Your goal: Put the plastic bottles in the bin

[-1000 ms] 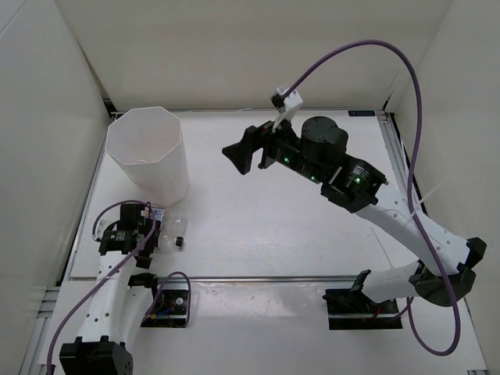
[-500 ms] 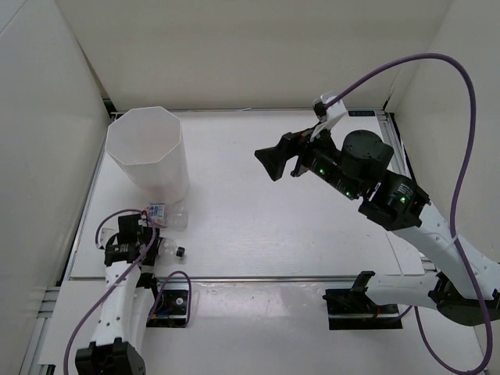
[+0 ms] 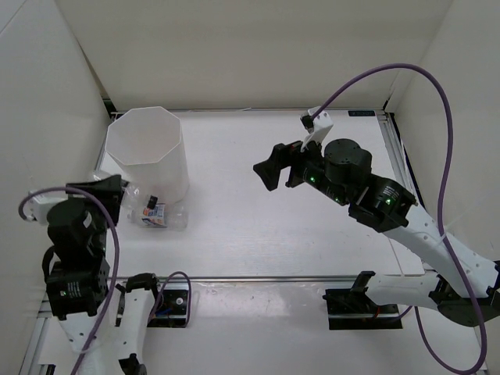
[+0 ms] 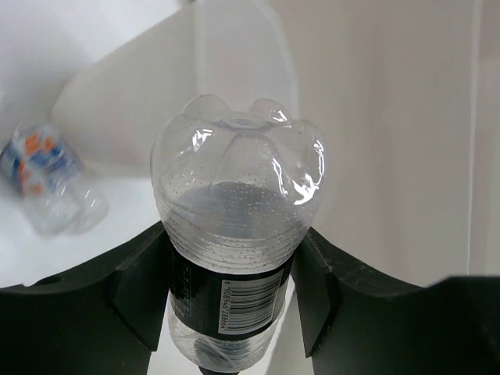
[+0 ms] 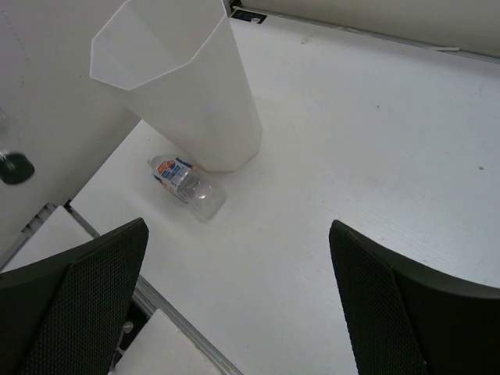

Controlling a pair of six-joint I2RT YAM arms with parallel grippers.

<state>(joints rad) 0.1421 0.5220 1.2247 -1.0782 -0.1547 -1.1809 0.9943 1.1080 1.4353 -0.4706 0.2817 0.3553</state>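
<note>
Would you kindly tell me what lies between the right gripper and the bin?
Nothing: the top view shows only bare table between the right gripper and the bin.

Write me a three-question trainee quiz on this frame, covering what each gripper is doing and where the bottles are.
1. Multiple choice: what does the left gripper hold? A) a clear bottle with a black label B) a metal can C) nothing
2. True or false: the bottle with the blue and orange label lies on its side on the table beside the upright bin.
3. Short answer: is the right gripper open or shut, and is anything in it?
Key: 1 A. 2 true. 3 open, with nothing between its fingers.
</note>
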